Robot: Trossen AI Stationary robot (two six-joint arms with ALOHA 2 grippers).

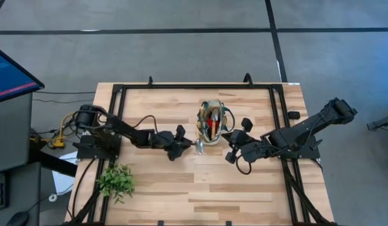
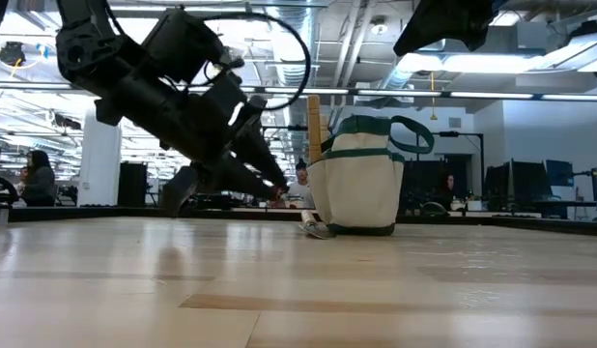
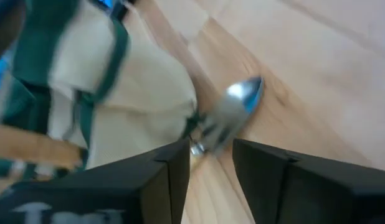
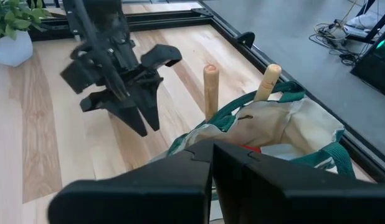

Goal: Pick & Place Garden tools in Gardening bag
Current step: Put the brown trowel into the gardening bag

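The beige gardening bag (image 1: 212, 123) with green trim stands upright at mid table. Two wooden tool handles (image 4: 209, 87) and a red tool (image 1: 210, 119) stick out of it. A silver tool head (image 3: 237, 104) lies on the table against the bag's base and also shows in the low view (image 2: 316, 229). My left gripper (image 3: 211, 165) is open, tilted down, and hangs just above and to the left of that silver tool. My right gripper (image 4: 211, 163) is shut in the air, above and to the right of the bag's rim (image 4: 199, 138). My right gripper's shut fingers hang clear above the bag's green-trimmed rim (image 4: 194, 140), coming level from the table's right. They do not touch or pinch the cloth.
A leafy green plant (image 1: 117, 181) in a white pot stands at the table's near left. A black frame (image 1: 118, 88) runs round the table. Bare wood lies in front of the bag (image 1: 206, 182).
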